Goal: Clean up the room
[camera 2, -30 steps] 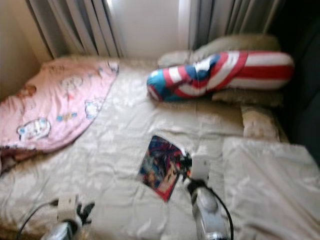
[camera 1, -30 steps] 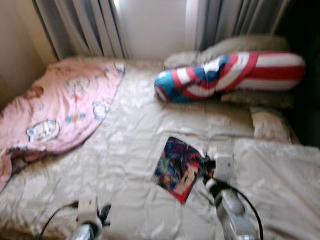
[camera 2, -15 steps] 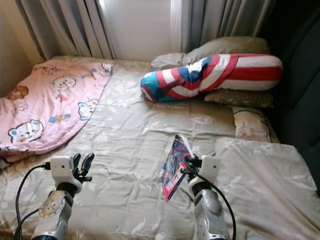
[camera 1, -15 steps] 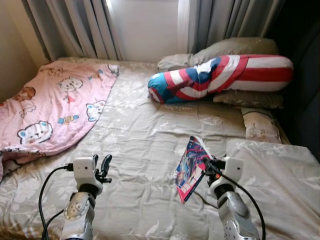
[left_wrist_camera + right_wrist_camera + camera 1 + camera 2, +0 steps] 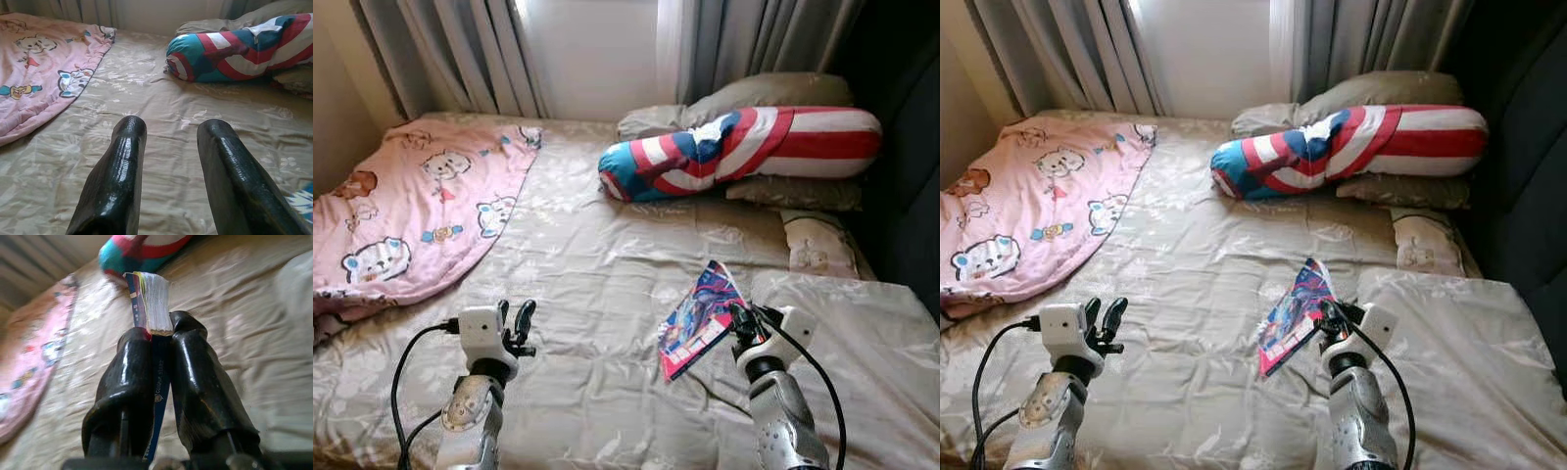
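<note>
A colourful comic book [image 5: 701,317] hangs tilted above the beige bed sheet [image 5: 597,264], held by one edge. My right gripper [image 5: 742,322] is shut on the comic book [image 5: 149,298], its two black fingers [image 5: 195,382] pinching the spine and pages. Over the near left part of the bed, my left gripper [image 5: 514,324] is raised and open, with nothing between its fingers [image 5: 120,176].
A pink cartoon blanket [image 5: 406,211] covers the bed's left side. A red, white and blue bolster [image 5: 744,147] lies on grey pillows [image 5: 773,93] at the head. A folded beige cover [image 5: 862,343] lies at the right. Curtains [image 5: 460,49] hang behind the bed.
The right gripper has lifted the comic book off the sheet and tilted it, then moved it slightly right. The left gripper has risen higher. The camera steadied.
</note>
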Available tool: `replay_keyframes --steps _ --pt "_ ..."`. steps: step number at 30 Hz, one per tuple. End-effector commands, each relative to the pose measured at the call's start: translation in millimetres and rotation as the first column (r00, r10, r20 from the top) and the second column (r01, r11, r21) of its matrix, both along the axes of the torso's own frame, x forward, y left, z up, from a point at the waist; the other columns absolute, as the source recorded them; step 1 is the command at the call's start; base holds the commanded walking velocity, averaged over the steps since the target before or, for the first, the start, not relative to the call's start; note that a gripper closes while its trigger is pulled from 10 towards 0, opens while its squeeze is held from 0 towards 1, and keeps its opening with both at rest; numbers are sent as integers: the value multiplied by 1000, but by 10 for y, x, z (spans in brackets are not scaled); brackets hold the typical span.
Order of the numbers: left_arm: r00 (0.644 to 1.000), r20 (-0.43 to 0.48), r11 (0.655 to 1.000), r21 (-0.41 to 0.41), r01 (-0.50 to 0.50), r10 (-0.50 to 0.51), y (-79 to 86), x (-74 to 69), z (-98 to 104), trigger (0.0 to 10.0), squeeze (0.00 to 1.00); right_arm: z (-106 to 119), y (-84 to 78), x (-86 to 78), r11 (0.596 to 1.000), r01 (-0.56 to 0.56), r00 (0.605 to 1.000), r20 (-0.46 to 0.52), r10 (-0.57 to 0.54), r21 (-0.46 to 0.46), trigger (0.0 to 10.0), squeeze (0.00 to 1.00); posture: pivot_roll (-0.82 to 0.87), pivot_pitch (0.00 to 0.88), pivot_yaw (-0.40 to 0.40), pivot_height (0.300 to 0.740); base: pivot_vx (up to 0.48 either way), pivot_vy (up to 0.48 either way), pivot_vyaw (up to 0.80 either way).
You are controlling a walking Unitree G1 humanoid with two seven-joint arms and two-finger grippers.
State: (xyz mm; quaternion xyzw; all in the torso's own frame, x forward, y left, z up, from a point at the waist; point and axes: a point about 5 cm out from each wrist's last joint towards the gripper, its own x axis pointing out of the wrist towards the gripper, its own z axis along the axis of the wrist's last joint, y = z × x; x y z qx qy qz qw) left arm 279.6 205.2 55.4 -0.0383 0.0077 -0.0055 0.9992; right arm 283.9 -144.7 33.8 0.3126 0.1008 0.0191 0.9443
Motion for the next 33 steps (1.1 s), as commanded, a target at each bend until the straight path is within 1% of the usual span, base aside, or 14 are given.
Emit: replay_keyframes --steps 1,3,4,7,10,12,15,19,21,26,28,33 --pt "1000 16 1000 4 4 -5 11 33 65 10000 0 150 101 70 998 -40 997 70 36 46 10000 0 -32 0 -2 740 0 0 0" --pt "1000 16 1000 2 6 -6 4 37 74 10000 0 140 110 62 997 -44 997 65 40 65 10000 0 -33 0 -1 740 0 0 0" --pt "1000 17 1000 0 7 -7 -2 38 79 10000 0 125 106 52 993 -34 998 56 28 116 10000 0 -33 0 0 740 0 0 0" --pt "1000 17 1000 -2 10 -10 -8 45 86 10000 0 100 102 40 982 -36 999 42 29 183 10000 0 -33 0 -1 740 0 0 0" --pt "1000 19 1000 -2 13 -13 -8 50 98 10000 0 41 91 24 987 -51 999 15 49 155 10000 0 -23 0 -5 740 0 0 0" --pt "1000 21 1000 -1 11 -11 -1 51 104 10000 0 29 89 24 986 -50 999 7 50 157 10000 0 -21 0 -6 740 0 0 0" --pt "1000 23 1000 1 7 -7 15 54 117 10000 0 15 74 33 986 -41 999 -8 42 164 10000 0 -14 0 -11 740 0 0 0" --pt "1000 22 1000 2 1 -2 28 51 125 10000 0 7 45 51 988 -15 999 -28 19 152 10000 0 -12 0 -12 740 0 0 0" --pt "1000 21 1000 3 -2 2 35 50 127 10000 0 -12 11 58 985 20 999 -51 -11 173 10000 0 -11 6 -12 726 0 0 0" --pt "1000 21 1000 3 -4 4 32 53 128 10000 0 -28 3 39 986 18 999 -49 -10 164 10000 0 -11 10 -11 696 0 0 0" --pt "1000 22 1000 2 -4 4 27 57 132 10000 0 -28 -3 31 987 23 999 -38 -17 159 10000 0 -12 11 -11 696 0 0 0" --pt "1000 24 1000 2 -3 3 21 69 145 10000 0 -48 0 27 988 28 999 -51 -21 152 10000 0 -11 15 -8 696 0 0 0"
